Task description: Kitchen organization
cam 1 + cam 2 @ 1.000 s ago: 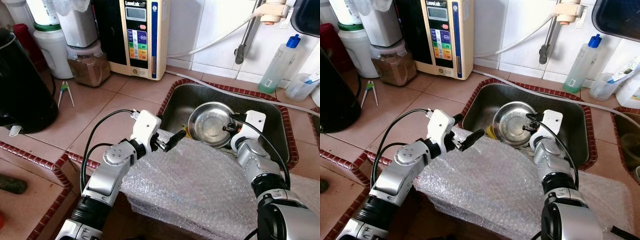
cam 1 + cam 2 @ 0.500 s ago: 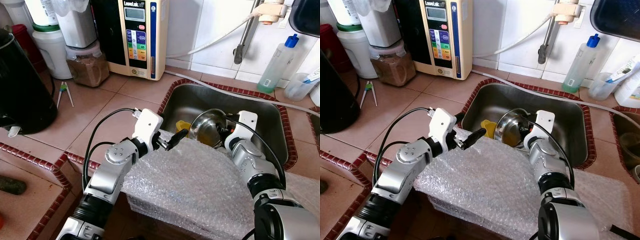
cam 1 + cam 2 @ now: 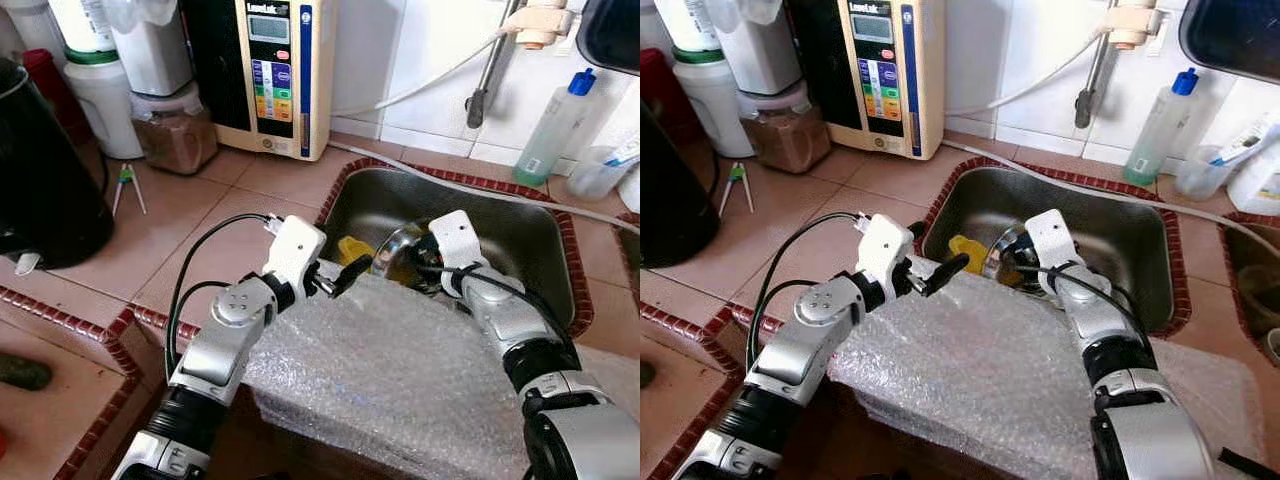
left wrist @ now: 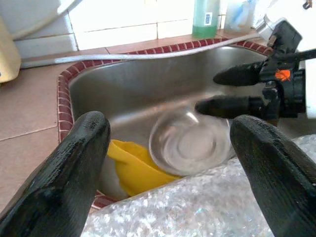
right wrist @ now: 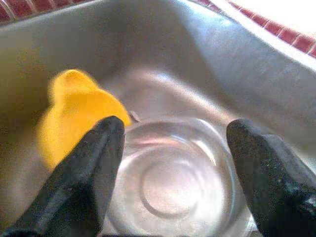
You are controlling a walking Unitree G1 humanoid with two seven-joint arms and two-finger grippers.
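Observation:
A steel bowl (image 4: pixel 190 143) lies in the sink (image 3: pixel 520 215) and looks blurred in both wrist views. Beside it sits a yellow plastic piece (image 4: pixel 133 165), on the side nearer my left arm. My right gripper (image 3: pixel 408 266) reaches across the sink just above the bowl. Its fingers (image 5: pixel 84 182) are open, and the bowl shows between and beyond them, apart from both. My left gripper (image 3: pixel 345 277) hovers at the sink's near left corner, over the edge of a bubble wrap sheet (image 3: pixel 400 370). It stands open and holds nothing.
On the tiled counter to the left of the sink stand a water purifier (image 3: pixel 275 70), a jar of brown powder (image 3: pixel 175 130) and a black kettle (image 3: pixel 45 180). A green soap bottle (image 3: pixel 555 125) stands at the back right. A white hose (image 3: pixel 440 180) runs along the sink's far rim.
The bowl stood tipped up at my right gripper half a second ago and still does, by the yellow piece. My right gripper swung left. The left arm barely moved.

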